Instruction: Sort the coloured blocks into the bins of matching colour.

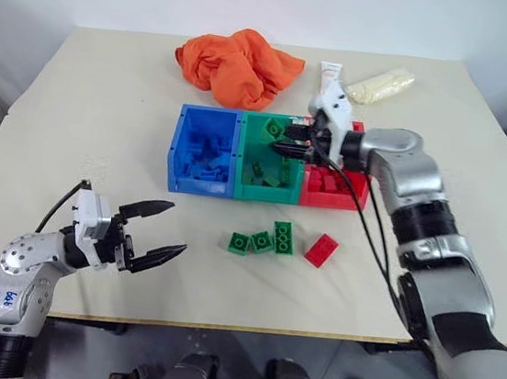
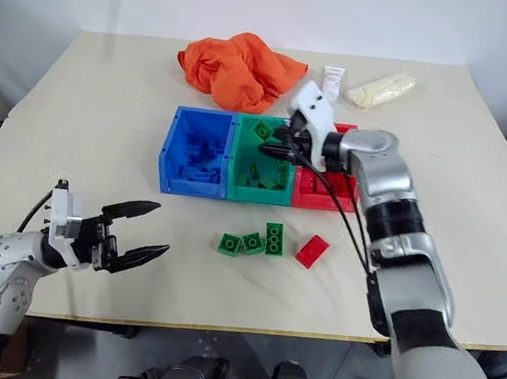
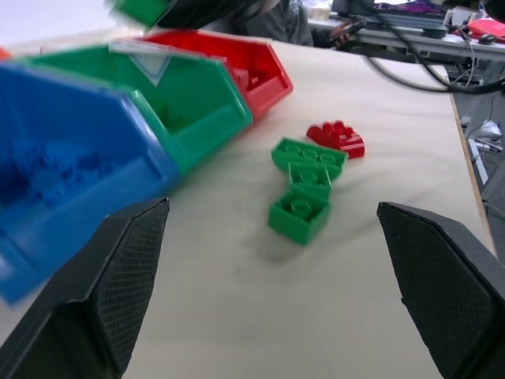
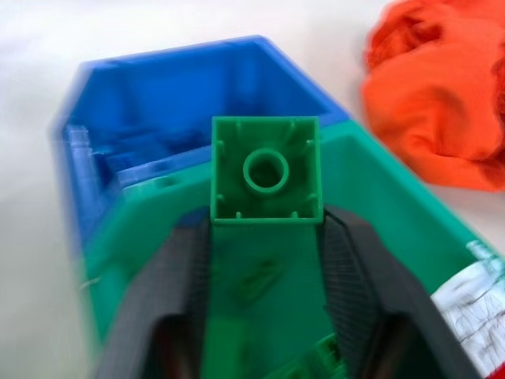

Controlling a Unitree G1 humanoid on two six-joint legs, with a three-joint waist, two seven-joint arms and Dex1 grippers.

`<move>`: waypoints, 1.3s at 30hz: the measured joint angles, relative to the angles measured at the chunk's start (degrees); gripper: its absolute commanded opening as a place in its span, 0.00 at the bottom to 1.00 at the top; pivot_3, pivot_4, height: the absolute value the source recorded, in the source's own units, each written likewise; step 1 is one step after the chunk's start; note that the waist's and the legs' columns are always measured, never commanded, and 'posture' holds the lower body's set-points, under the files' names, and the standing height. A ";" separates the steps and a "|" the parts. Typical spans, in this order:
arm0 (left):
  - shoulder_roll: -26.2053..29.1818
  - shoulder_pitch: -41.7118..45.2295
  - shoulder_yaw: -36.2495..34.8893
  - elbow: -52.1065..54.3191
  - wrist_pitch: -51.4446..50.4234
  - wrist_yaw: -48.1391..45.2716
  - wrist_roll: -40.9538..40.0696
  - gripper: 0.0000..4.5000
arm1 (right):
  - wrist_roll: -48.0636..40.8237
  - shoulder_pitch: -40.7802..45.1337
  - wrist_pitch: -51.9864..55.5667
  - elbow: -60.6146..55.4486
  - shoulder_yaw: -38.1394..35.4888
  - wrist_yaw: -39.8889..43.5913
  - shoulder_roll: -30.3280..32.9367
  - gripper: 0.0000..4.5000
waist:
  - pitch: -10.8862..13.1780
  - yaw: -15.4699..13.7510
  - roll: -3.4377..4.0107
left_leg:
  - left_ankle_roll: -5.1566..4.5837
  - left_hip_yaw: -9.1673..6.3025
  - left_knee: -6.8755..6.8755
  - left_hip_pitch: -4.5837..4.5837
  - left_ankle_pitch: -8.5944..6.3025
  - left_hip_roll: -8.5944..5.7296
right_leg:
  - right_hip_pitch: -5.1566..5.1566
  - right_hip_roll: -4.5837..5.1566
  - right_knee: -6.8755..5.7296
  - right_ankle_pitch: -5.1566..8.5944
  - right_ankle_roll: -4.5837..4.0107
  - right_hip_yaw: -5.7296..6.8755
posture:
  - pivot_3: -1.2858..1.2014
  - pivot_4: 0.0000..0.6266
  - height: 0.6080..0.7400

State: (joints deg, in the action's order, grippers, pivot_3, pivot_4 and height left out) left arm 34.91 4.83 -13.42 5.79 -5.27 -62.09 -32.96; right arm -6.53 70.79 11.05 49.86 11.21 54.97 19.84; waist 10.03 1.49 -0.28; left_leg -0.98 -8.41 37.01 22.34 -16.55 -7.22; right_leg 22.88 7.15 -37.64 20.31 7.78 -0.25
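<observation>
Three bins stand in a row mid-table: blue [image 1: 178, 148], green [image 1: 255, 193] and red [image 1: 328, 199], each with blocks inside. My right gripper [image 1: 286, 139] hovers over the green bin, and a square green block [image 4: 266, 170] sits at its fingertips, pinched at the lower corners, underside towards the wrist camera. In front of the bins lie three green blocks [image 1: 262, 240] in a line and a red oblong block [image 1: 321, 250]. My left gripper [image 1: 163, 230] stands open near the table's front left, pointing towards these loose blocks [image 3: 304, 185] with nothing between its fingers.
A crumpled orange cloth [image 1: 239, 66] lies behind the bins. A white tube [image 1: 329, 73] and a pale yellow bag [image 1: 380, 85] lie at the back right. The table's front edge [image 1: 219, 322] runs just below my left gripper.
</observation>
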 measured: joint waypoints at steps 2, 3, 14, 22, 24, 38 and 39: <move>0.02 0.27 0.00 -0.05 0.07 -0.02 0.09 1.00 | 1.22 0.67 -2.86 3.31 -0.35 -0.25 -0.02 0.84 | 0.00 0.29 0.00 | 0.00 -0.01 -0.01 0.00 0.00 -0.01 | 0.00 0.00 0.00 0.00 0.00 0.01 | 0.52 0.24 1.00; 0.05 0.48 0.00 -0.16 0.10 -0.03 0.17 1.00 | 1.54 0.69 -3.97 4.32 -0.46 -0.20 -0.02 0.92 | 0.00 0.41 0.00 | 0.00 -0.01 -0.01 0.00 0.00 0.00 | 0.00 -0.01 -0.01 0.00 0.00 0.01 | 0.52 0.24 1.00; 0.51 3.99 0.80 -3.36 0.20 -1.77 0.68 1.00 | -3.09 -10.20 -1.67 -16.15 -4.97 12.08 8.71 1.00 | 0.00 0.57 0.00 | 0.08 0.00 0.07 0.03 -0.02 0.06 | 0.12 -0.05 -0.09 0.00 0.00 -0.02 | 0.52 0.24 1.00; 1.14 8.17 2.19 -8.97 0.58 -4.50 1.59 1.00 | -15.51 -38.59 13.17 -51.64 -13.89 20.99 29.18 1.00 | 0.02 -1.27 0.01 | 0.03 0.29 0.22 0.25 -0.10 0.08 | 0.34 -0.03 0.08 0.00 0.00 -0.05 | 0.52 0.24 1.00; 1.11 8.60 2.52 -9.46 0.86 -5.23 1.69 1.00 | -15.77 -45.06 14.01 -54.70 -16.79 21.34 33.41 1.00 | 0.02 -1.51 0.01 | 0.02 0.38 0.21 0.19 -0.09 0.12 | 0.32 -0.05 0.08 0.00 0.00 -0.06 | 0.52 0.24 1.00; -0.09 10.18 3.71 -12.56 1.83 -6.38 2.13 1.00 | -9.76 -43.68 5.89 -51.07 -8.56 23.26 34.80 1.00 | 0.04 -1.33 -0.03 | 0.04 1.12 0.22 -0.04 -0.16 0.48 | 0.36 -0.37 0.09 -0.02 -0.03 -0.26 | 0.52 0.24 1.00; -0.26 10.03 3.90 -12.42 1.83 -6.37 2.13 1.00 | -8.65 -42.24 4.41 -49.42 -6.79 23.85 33.99 1.00 | 0.04 -1.33 -0.03 | 0.04 1.11 0.20 -0.02 -0.16 0.49 | 0.39 -0.39 0.10 -0.02 -0.04 -0.26 | 0.52 0.24 1.00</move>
State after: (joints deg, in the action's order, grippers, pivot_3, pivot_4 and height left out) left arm 34.65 14.87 -9.52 -6.63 -3.44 -68.46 -30.83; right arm -15.18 28.55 15.46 0.44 4.42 78.82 53.84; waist 10.07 0.16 -0.32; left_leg -0.94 -7.30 37.21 22.33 -16.71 -6.73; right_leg 23.27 6.76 -37.54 20.29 7.74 -0.51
